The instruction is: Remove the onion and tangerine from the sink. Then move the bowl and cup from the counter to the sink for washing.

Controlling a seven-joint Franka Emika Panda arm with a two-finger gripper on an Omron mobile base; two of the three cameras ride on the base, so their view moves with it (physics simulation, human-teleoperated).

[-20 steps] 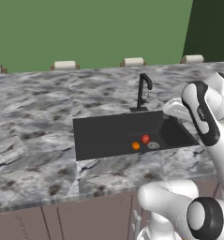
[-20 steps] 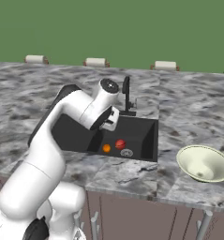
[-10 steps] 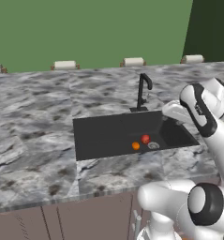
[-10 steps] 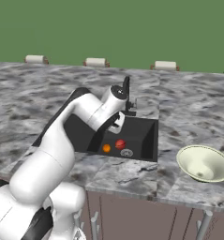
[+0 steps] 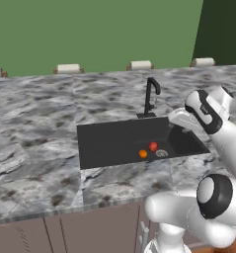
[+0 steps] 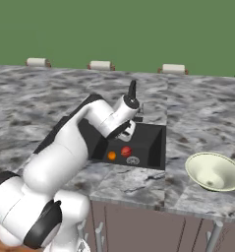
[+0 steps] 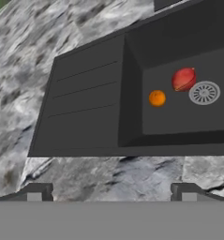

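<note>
The black sink (image 5: 114, 143) is sunk into the marble counter (image 5: 35, 148). On the basin floor lie the red onion (image 5: 153, 146) and, just left of it, the smaller orange tangerine (image 5: 143, 153), both beside the round drain. In the hand view the onion (image 7: 183, 78) and tangerine (image 7: 157, 98) sit ahead and to the right. My gripper (image 7: 111, 194) is open and holds nothing. It hangs above the sink's near part, clear of both fruits. The cream bowl (image 6: 215, 171) rests on the counter right of the sink. The cup is out of view.
A thin black faucet (image 5: 150, 96) rises behind the sink, close to my wrist. The sink's ribbed drainboard (image 7: 85, 89) lies left of the basin. Several small white holders (image 5: 68, 68) line the counter's back edge below a green wall.
The arm has leaned further over the sink and the wrist has turned near the faucet. The jaws stay open. Onion, tangerine and bowl have not moved.
</note>
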